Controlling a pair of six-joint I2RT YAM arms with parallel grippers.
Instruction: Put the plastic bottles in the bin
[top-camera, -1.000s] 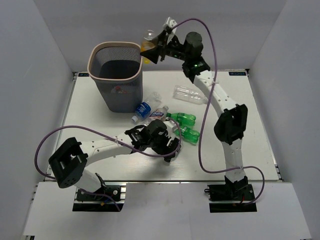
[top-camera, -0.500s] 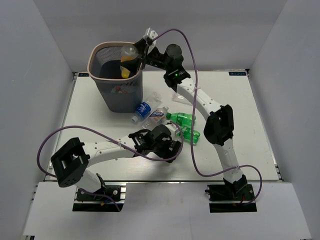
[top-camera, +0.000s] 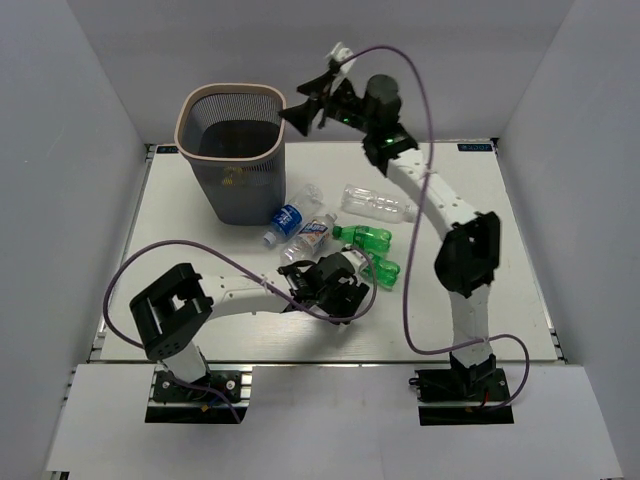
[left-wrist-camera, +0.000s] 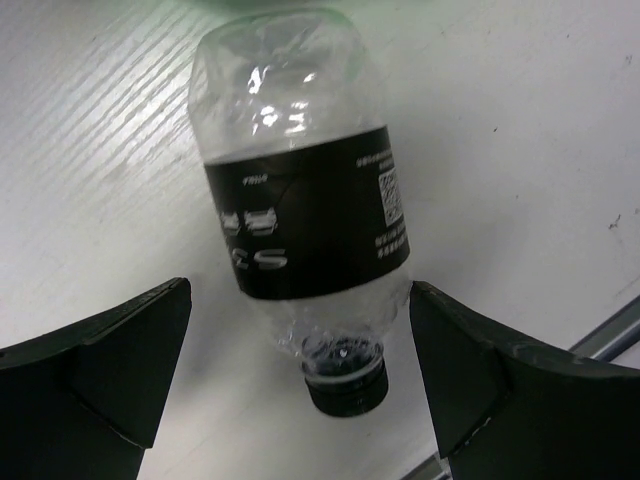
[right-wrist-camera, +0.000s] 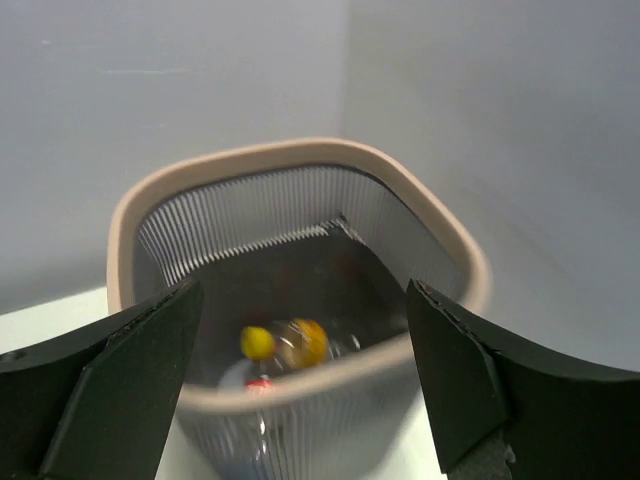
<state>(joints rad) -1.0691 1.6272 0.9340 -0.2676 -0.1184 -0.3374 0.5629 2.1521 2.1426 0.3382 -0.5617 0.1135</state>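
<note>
— At the left gripper (left-wrist-camera: 298, 300): jaws released, spread either side of a dark-labelled bottle (left-wrist-camera: 305, 215) lying on the counter (left-wrist-camera: 520, 150), cap nearest.
— And the right gripper (right-wrist-camera: 302, 300)?
— Jaws released too, empty, hovering just off the bin (right-wrist-camera: 300, 152) rim. Inside, at the bottom: orange bottle (right-wrist-camera: 305, 342), yellow cap. Loose on the counter: green bottles (top-camera: 372, 238).

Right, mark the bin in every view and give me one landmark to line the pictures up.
Top external: the bin stands upright at the far left of the table.
Left wrist: not in it; only a dark-labelled bottle lies there.
Right wrist: the bin fills the middle, seen from above, an orange bottle inside.
Shared landmark: its pale beige rim, in the top external and right wrist views.
</note>
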